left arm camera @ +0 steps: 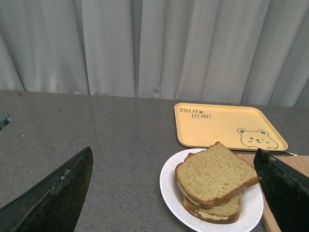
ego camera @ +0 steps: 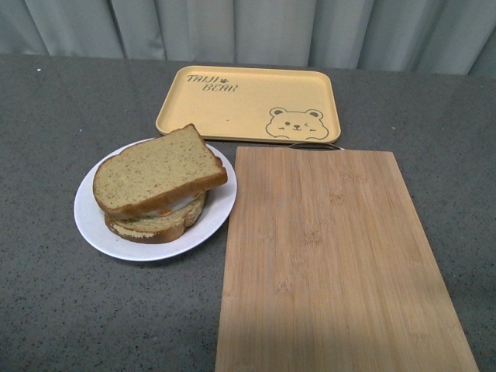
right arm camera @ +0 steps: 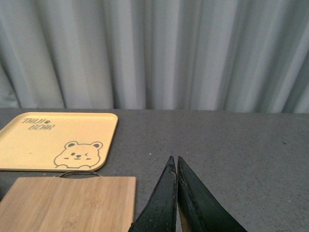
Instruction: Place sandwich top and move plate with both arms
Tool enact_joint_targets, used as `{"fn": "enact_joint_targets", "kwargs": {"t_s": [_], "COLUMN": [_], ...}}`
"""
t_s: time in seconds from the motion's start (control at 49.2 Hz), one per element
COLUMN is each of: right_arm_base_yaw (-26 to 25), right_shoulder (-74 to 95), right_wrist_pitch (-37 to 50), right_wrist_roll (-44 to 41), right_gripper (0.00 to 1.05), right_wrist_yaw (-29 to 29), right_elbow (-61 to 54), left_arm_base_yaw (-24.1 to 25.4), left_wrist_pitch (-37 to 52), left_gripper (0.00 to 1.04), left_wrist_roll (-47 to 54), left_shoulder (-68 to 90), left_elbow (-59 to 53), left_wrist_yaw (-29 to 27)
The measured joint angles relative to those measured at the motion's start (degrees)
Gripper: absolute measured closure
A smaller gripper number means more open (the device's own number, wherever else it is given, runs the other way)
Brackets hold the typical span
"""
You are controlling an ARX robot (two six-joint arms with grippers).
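Note:
The sandwich top (ego camera: 159,168), a tan-brown bread slice, lies slightly askew on a lower slice (ego camera: 159,225) with a bit of egg showing between them. Both sit on the round white plate (ego camera: 93,221) on the grey table. Neither arm shows in the front view. In the left wrist view the sandwich top (left arm camera: 215,174) and plate (left arm camera: 169,186) lie ahead between the wide-open fingers of my left gripper (left arm camera: 174,159), which holds nothing. My right gripper (right arm camera: 174,159) is shut and empty, held up short of the cutting board's far right corner.
A bamboo cutting board (ego camera: 341,263) lies right of the plate, reaching the table's front edge. A yellow tray (ego camera: 248,101) with a bear drawing sits behind the plate and board. Grey curtains hang at the back.

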Motion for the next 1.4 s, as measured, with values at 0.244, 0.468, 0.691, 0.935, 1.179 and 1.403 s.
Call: {"fn": "enact_joint_targets", "kwargs": {"t_s": [0.244,0.468,0.691,0.935,1.179,1.403], "right_arm_base_yaw": [-3.21,-3.21,-3.21,-3.21,-3.21,-3.21], "right_shoulder": [-16.46,-28.41,-39.87,-46.40,-52.24,-57.13], "right_wrist_pitch": [-14.29,-24.13,-34.67,-40.79,-46.38,-51.25], "right_wrist_roll": [0.00,0.00,0.00,0.00,0.00,0.00], "right_gripper": [1.04,1.04,1.04,1.04,1.04,1.04], "right_wrist_yaw": [-2.58,-2.62,-2.64,-2.64,-2.64,-2.67], "right_elbow": [-1.55,-3.52,-4.02,-4.04,-4.04,-4.04], "left_arm_base_yaw": [-0.02,-0.02,-0.02,-0.02,-0.02,-0.02], "left_wrist_pitch": [-0.02,-0.02,-0.02,-0.02,-0.02,-0.02], "left_gripper": [0.07,0.07,0.07,0.07,0.07,0.07], "left_wrist_roll": [0.00,0.00,0.00,0.00,0.00,0.00], "left_shoulder": [0.00,0.00,0.00,0.00,0.00,0.00], "left_elbow": [0.00,0.00,0.00,0.00,0.00,0.00], "left_wrist_yaw": [0.00,0.00,0.00,0.00,0.00,0.00]}}
